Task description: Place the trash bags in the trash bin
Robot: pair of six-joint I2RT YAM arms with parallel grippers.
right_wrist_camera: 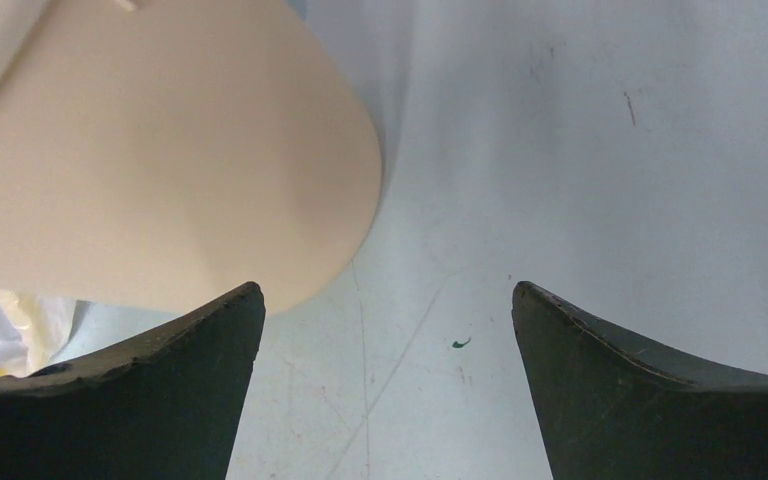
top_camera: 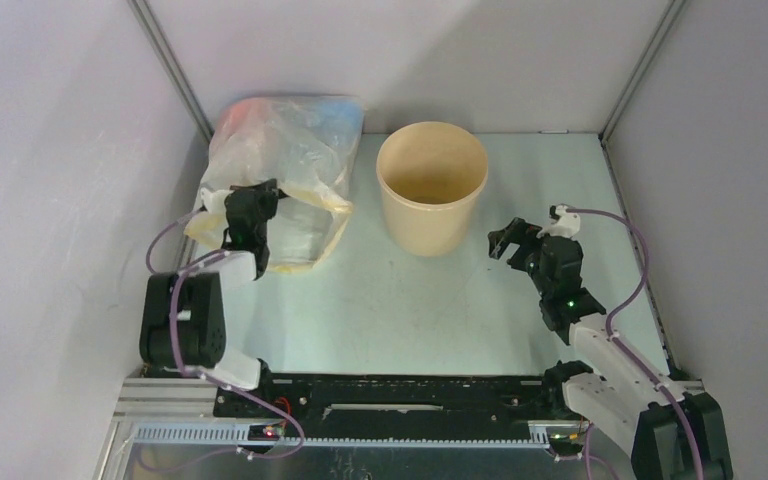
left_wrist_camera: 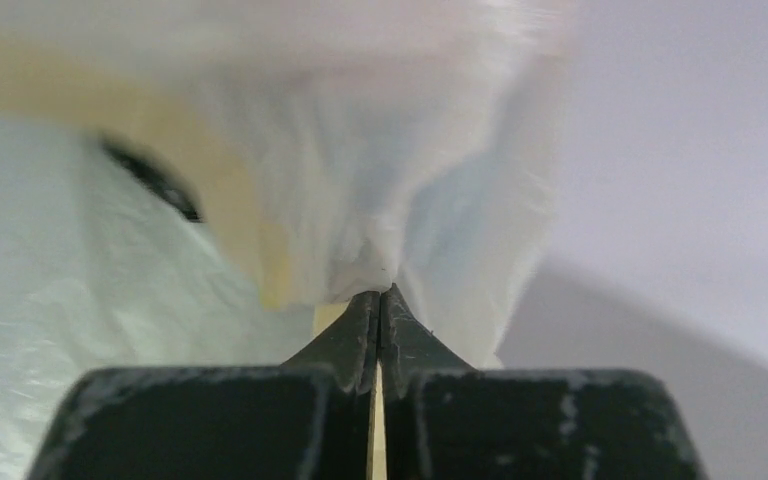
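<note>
L gripper (left_wrist_camera: 382,300) is pinched fully closed on a bunched fold of the translucent clear plastic bag w/ yellow, red and blue tints (top_camera: 290,160), which sits at 10 o'clock on the pale table (top_camera: 400,310), hard by the L wall. No black trash bag is plainly in view. A dark sliver (left_wrist_camera: 150,180) shows thru the film; can't tell what it is.

The round tan-beige bucket (top_camera: 430,230) stands upright at 12 o'clock, mouth open, near the bag but apart from it.

R gripper (right_wrist_camera: 385,300) is spread wide w/ nothing in it, at the bucket's 4 o'clock.

Thin film prob. handles light, limp, slippery and easy to tear, so grab gathered folds, not a single layer.

Room is tight at 9 and 12 o'clock, where the walls stand; it's open at 6 o'clock and between bag and bucket.
</note>
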